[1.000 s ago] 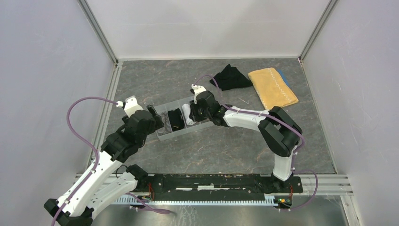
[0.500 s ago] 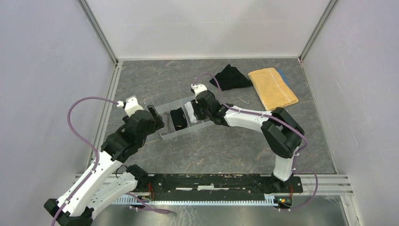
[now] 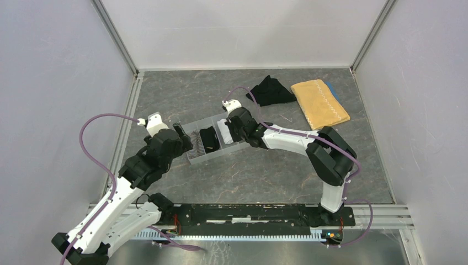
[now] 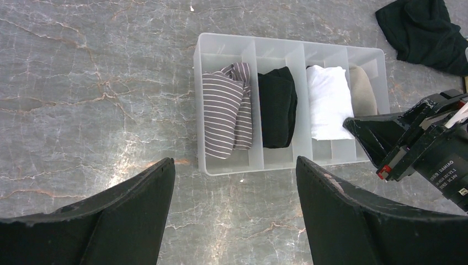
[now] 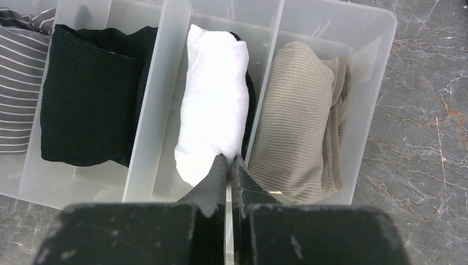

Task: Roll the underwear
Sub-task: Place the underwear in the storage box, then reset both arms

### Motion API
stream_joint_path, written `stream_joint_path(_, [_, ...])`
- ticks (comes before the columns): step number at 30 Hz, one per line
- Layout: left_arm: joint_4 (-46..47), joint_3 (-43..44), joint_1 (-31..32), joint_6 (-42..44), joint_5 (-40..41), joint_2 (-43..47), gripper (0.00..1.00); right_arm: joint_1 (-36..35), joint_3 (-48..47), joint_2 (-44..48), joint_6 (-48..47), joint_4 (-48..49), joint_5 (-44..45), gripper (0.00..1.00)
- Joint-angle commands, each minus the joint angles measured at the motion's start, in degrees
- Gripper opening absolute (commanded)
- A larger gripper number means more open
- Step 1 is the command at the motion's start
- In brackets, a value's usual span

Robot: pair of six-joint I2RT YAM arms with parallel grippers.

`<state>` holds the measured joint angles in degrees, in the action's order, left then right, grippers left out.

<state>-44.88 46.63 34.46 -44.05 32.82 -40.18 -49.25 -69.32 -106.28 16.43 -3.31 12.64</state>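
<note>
Right, my R pincer (image 5: 229, 160) is sitting pressed together at the near end of the divider btwn the white roll (image 5: 212, 116) and the beige roll (image 5: 298, 118) in the clear tray (image 4: 197, 110). I can't tell whether it's nipping that wall or just touching it. Vs a sec ago my R wrist is sitting a bit further up-right and the tray is lying slightly further right w/ it, so I'm prob. shifting the tray, not working cloth. My L pincer (image 4: 234, 163) is hanging spread wide above the tray, holding nothing. The striped roll (image 4: 226, 113) and black roll (image 4: 277, 107) are lying in the two compartments nearer my L arm. So four pcs are looking done. The loose black pair (image 3: 270, 91) is lying unrolled at the far side, just beside the yellow towel (image 3: 320, 103), and I'm judging that's next.
</note>
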Motion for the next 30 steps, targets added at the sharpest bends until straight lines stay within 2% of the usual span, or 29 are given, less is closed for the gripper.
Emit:
stream_joint_path(1, [1.9, -0.2, -0.2, 0.0, 0.1, 0.1, 0.86, 0.0, -1.9, 1.7, -1.9, -1.5, 2.5, 0.03])
stream_joint_path(5, [1.9, -0.2, -0.1, 0.1, -0.1, 0.1, 0.86, 0.0, -2.0, 2.5, -2.8, -2.2, 3.5, 0.2])
stream_joint_path(10, [1.9, -0.2, -0.1, 0.3, -0.2, 0.1, 0.86, 0.0, -0.9, 6.1, -4.4, -0.1, 2.0, 0.35])
stream_joint_path(17, [2.6, -0.4, -0.2, 0.9, -1.2, -0.6, 0.86, 0.0, 0.2, 10.7, -4.5, 1.1, -2.6, 0.44])
stream_joint_path(21, [2.8, -0.5, -0.2, 1.2, -1.8, -0.7, 0.86, 0.1, 2.6, 14.4, -4.5, 1.4, -4.1, 0.45])
stream_joint_path(26, [3.6, -0.7, -0.2, 2.0, -2.9, -0.9, 0.86, 0.6, 9.4, 22.6, -4.5, 1.7, -6.1, 0.47])
stream_joint_path(30, [4.6, -0.8, -0.1, 2.7, -4.5, -1.4, 0.89, 2.3, 17.0, 31.9, -4.9, 1.6, -6.7, 0.53])
